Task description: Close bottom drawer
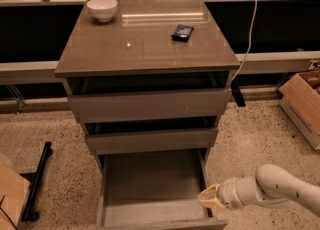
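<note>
The task looked barely begun: the bottom drawer (150,181) stood pulled far out of the cabinet (145,54), its plain grey box open to view and bare inside, its front edge at the lower border of the view. The two drawers above it, the top drawer (150,105) and the middle drawer (150,140), each sat slightly proud with a dark gap over them, but neither was the one to close. All of the push was, by this reading, left to do. The gripper (209,197) was low at the drawer's front right corner, touching or just beside the top of the right side wall near the front panel; which of the two could not be told. It was closed, and it appeared to hold nothing. The arm (272,189) came in from the lower right, slanting down above the floor, its wrist pointed left toward the drawer. On the cabinet top a bowl (102,9) and a small dark object (182,32) sat well apart.
</note>
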Motion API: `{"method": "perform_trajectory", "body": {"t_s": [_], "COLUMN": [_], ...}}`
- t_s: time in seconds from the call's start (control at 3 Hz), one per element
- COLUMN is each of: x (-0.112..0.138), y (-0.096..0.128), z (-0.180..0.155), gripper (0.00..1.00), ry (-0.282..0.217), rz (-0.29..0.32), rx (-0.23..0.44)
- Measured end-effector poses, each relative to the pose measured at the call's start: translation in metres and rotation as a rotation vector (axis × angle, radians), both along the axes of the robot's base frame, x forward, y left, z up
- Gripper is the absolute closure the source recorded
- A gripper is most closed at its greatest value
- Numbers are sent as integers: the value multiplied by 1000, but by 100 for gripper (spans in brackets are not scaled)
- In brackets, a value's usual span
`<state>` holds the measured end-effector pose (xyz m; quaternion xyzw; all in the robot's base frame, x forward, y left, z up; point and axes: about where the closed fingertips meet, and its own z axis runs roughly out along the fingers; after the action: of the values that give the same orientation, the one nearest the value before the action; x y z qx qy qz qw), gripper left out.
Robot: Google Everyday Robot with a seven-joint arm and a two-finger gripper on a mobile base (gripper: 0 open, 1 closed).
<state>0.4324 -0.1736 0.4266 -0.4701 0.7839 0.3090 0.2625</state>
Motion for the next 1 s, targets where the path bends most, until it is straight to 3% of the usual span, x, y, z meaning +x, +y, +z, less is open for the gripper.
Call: {"method": "perform_trajectory", "body": {"t_s": [0.33,1.0], "x": [3,-8], "y": [0,-13], "z": [-32,-102], "gripper": [100,100], "ry": [4,99], "rz": [-18,-67], "rx": [6,-22]}}
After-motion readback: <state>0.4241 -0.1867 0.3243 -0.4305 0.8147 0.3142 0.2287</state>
